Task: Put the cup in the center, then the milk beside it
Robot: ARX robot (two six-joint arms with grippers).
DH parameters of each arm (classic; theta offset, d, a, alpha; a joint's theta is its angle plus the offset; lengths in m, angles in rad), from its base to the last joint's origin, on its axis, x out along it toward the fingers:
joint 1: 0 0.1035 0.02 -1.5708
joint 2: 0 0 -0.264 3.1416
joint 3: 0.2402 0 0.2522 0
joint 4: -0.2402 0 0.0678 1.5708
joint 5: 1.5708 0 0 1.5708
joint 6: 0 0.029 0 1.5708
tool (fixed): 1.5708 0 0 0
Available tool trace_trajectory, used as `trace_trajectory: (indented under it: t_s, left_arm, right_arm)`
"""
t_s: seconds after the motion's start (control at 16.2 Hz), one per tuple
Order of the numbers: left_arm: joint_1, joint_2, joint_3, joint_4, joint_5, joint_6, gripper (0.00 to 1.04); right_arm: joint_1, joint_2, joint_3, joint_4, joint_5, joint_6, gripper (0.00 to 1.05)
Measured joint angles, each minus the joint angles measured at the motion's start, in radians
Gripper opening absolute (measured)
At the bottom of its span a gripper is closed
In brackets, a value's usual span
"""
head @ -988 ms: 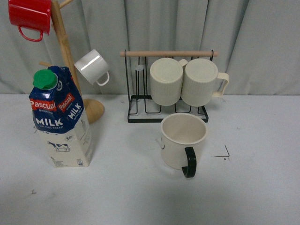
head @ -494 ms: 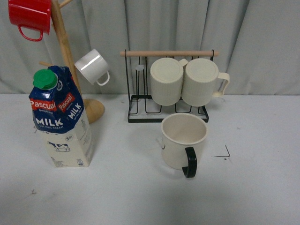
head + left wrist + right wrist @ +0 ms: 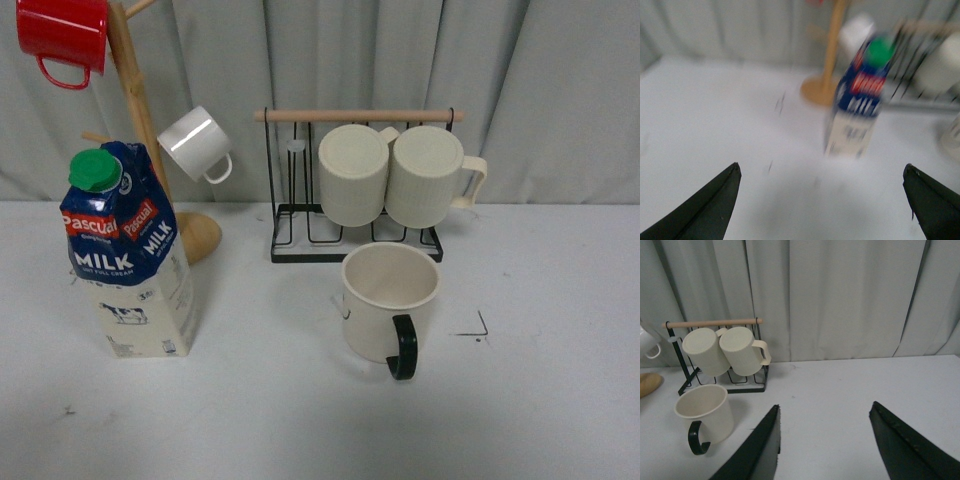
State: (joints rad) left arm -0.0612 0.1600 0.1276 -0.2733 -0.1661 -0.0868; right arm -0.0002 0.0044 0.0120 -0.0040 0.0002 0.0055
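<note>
The cup (image 3: 388, 300), a wide cream mug with a black handle turned toward me, stands upright on the table in front of the wire rack; it shows too in the right wrist view as the cup (image 3: 705, 412). A black corner mark (image 3: 478, 328) of the center lies just right of it. The milk (image 3: 128, 250), a blue and cream carton with a green cap, stands at the left, blurred as the milk (image 3: 857, 100) in the left wrist view. My left gripper (image 3: 821, 170) is open and empty, short of the carton. Also open and empty, my right gripper (image 3: 825, 407) hangs right of the cup.
A black wire rack (image 3: 355, 185) with two ribbed cream mugs stands behind the cup. A wooden mug tree (image 3: 140, 110) behind the carton carries a red mug (image 3: 62, 35) and a small white mug (image 3: 195, 143). Grey curtains close the back.
The front view has hardly changed. The cup and the carton stay where they were.
</note>
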Motion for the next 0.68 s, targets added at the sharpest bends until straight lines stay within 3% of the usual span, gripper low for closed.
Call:
trace_trajectory:
  t_s: [0.12, 0.37, 0.49, 0.68]
  left_arm:
    - [-0.001, 0.169, 0.095, -0.07, -0.054, -0.039, 0.98]
    - [0.035, 0.342, 0.205, 0.031, -0.055, -0.052, 0.98]
    - [0.06, 0.548, 0.34, 0.23, 0.016, -0.035, 0.98]
    - [0.034, 0.829, 0.414, 0.437, 0.068, 0.012, 0.98]
  right_arm:
    - [0.0, 0.0, 0.0, 0.0, -0.001, 0.0, 0.62]
    - [0.0, 0.0, 0.0, 0.001, 0.0, 0.0, 0.78]
    - [0.0, 0.0, 0.0, 0.0, 0.0, 0.0, 1.0]
    - [0.0, 0.0, 0.0, 0.0, 0.0, 0.0, 0.98]
